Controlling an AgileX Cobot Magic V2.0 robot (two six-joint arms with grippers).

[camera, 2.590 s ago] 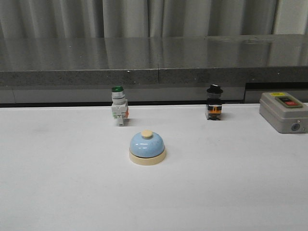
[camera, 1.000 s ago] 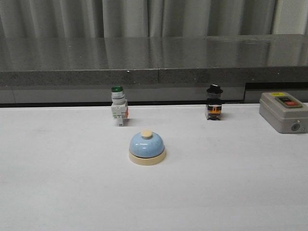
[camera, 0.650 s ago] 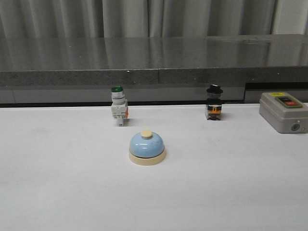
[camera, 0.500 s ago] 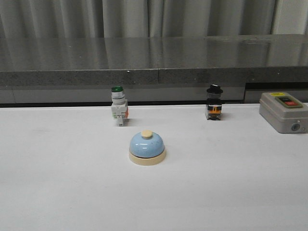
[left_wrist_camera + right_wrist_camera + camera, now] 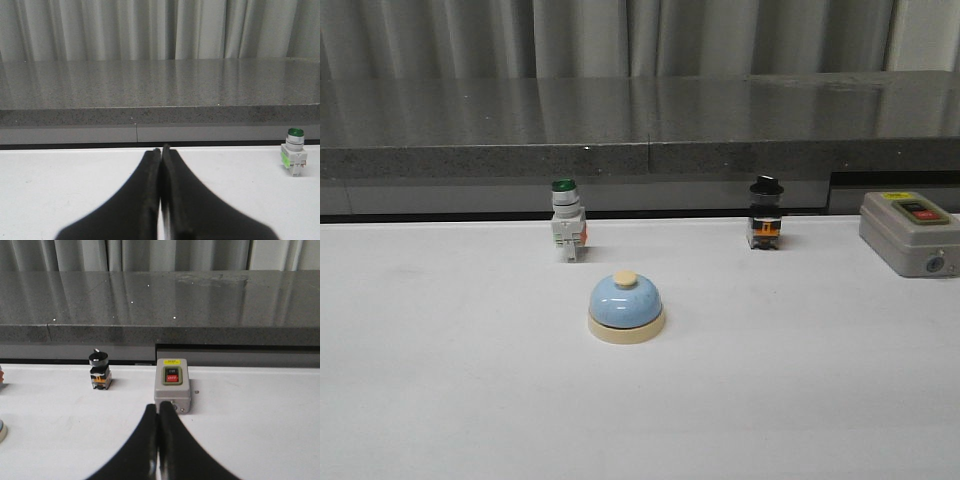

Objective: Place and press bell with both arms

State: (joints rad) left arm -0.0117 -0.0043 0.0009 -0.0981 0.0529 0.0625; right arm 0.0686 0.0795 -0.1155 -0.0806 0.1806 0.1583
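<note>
Hands together: left hand [image 5: 161, 150] and right hand [image 5: 158, 407] pressed closed, empty. Nothing shifted lately; bell [image 5: 626, 306] untouched on worktop [image 5: 470, 400], task evidently unstarted.

The grey switch box [image 5: 172, 390] reads "ON" on green; "OFF" on red; yellow label illegible.

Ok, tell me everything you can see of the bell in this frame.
The bell is a small light-blue dome, glossy like painted metal, on a round cream base with a cream button on top. It sits upright and flat on the white table, near the middle, in front of and between the green-capped switch and the black-knobbed switch, touching neither. Nothing grips or presses it; no gripper shows in the front view. A sliver of what may be its base shows at the right wrist view's edge.
</note>
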